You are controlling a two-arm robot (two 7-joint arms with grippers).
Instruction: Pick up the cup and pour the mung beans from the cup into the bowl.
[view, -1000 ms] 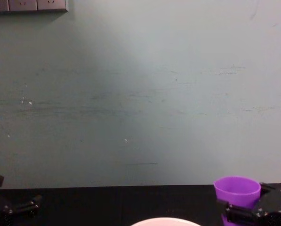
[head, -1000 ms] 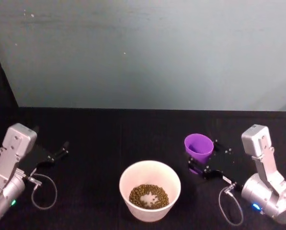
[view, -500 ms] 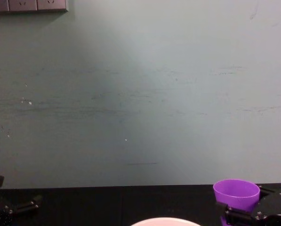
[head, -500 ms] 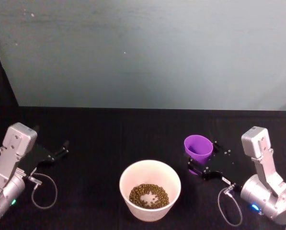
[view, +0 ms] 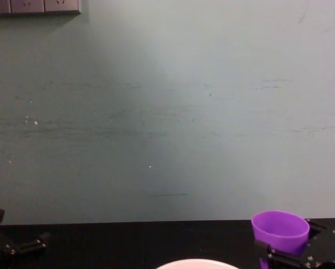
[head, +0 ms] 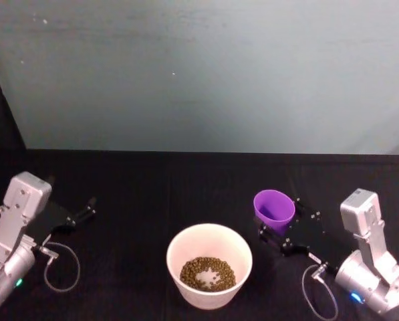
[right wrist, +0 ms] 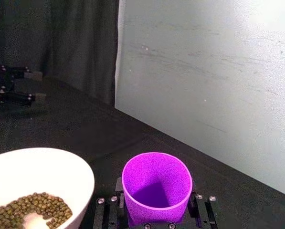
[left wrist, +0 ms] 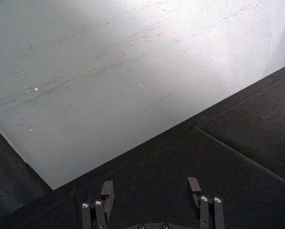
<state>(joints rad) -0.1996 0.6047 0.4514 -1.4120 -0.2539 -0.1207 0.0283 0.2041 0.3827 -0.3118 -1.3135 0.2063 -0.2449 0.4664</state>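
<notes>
Purple cup [head: 274,208] sits upright, pinched in the right pincer [head: 277,231] just beside the bowl [head: 209,231]; beans already lie in the bowl – the pour looks done; next, set the cup down; left pincer [left wrist: 151,193] idles spread, well apart.

My right end effector [head: 274,231] is clamped on the cup [head: 274,209] with my forearm angled inward, while my left end effector [head: 85,212] rests parked, fingers [left wrist: 107,192] spread apart.
</notes>
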